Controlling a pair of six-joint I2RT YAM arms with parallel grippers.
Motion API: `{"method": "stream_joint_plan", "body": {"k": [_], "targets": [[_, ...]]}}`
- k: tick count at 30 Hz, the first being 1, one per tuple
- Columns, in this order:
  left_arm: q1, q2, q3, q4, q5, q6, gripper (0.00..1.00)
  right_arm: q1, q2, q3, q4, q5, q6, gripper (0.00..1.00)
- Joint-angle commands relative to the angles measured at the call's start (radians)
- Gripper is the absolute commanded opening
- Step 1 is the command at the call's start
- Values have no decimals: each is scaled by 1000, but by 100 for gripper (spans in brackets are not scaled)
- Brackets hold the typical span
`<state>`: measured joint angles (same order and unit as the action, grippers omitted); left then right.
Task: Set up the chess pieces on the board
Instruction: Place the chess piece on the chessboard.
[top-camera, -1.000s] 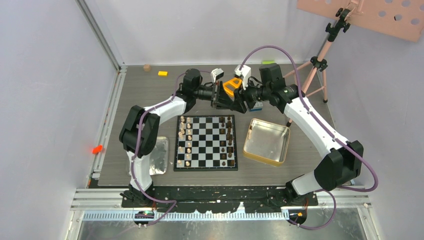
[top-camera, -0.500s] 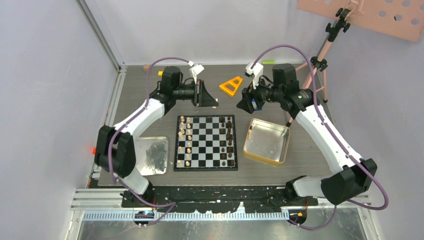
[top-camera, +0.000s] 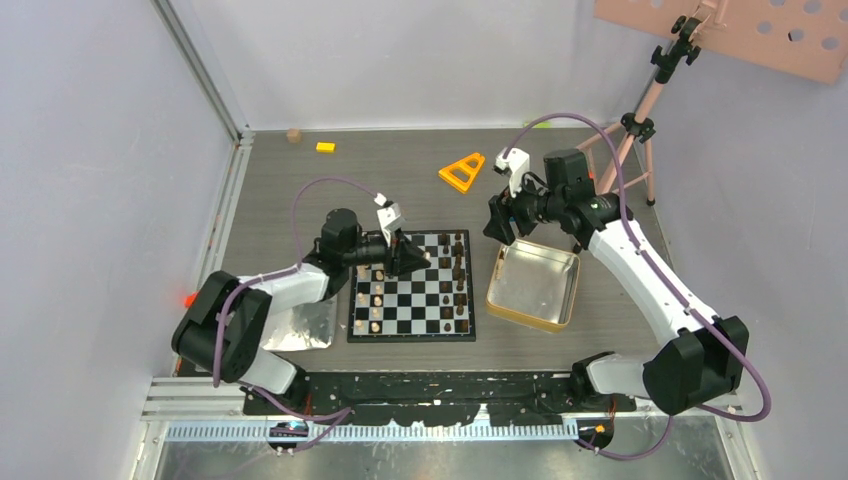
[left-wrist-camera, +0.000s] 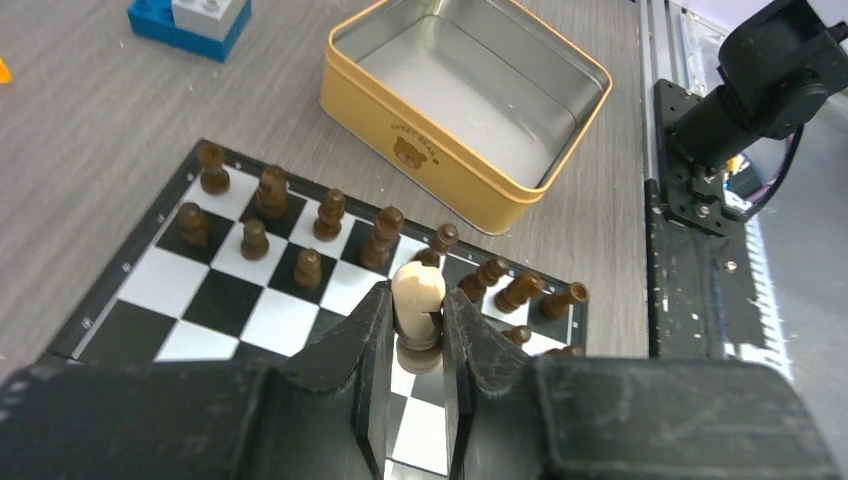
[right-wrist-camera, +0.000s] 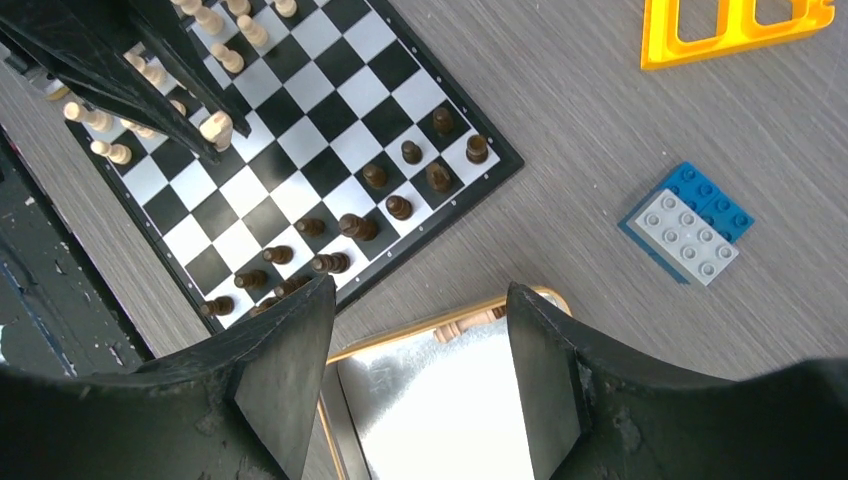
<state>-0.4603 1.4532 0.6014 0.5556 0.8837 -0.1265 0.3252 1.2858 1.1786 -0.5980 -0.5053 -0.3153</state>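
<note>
The board (top-camera: 405, 300) lies at the table's middle, with light chess pieces (top-camera: 376, 292) along its left side and dark chess pieces (top-camera: 459, 284) along its right. My left gripper (top-camera: 412, 259) hovers over the board's far half, shut on a light tan chess piece (left-wrist-camera: 418, 298) that sits upright between its fingers (left-wrist-camera: 368, 330). Dark pieces (left-wrist-camera: 300, 225) stand beyond it. My right gripper (top-camera: 498, 222) hangs open above the far left corner of the gold-rimmed tin (top-camera: 527, 318). Nothing is between its fingertips (right-wrist-camera: 318, 300). One tan piece (right-wrist-camera: 470, 322) lies inside the tin by its wall.
A silver tray (top-camera: 312, 328) sits left of the board under my left arm. An orange triangle (top-camera: 462, 171) lies at the far middle, a blue and grey brick (right-wrist-camera: 688, 222) beyond the tin, a yellow brick (top-camera: 326, 147) far left. A tripod (top-camera: 630, 140) stands at the back right.
My left arm swung from the far middle of the table down over the board, still shut. My right gripper drew back toward the tin and its jaws spread wider.
</note>
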Motion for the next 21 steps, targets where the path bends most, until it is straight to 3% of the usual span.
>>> {"method": "stream_joint_plan", "body": {"k": [1,11,21], "targets": [[-28,61,-27,284,10,68,5,-6,4,-26,36,30,-23,69],[-52,235,-128,614,-8,44,7,-9,5,-39,38,48,-32,69],[-52,256,-168,593,-45,83,12,-9,5,-54,44,41,-33,69]]}}
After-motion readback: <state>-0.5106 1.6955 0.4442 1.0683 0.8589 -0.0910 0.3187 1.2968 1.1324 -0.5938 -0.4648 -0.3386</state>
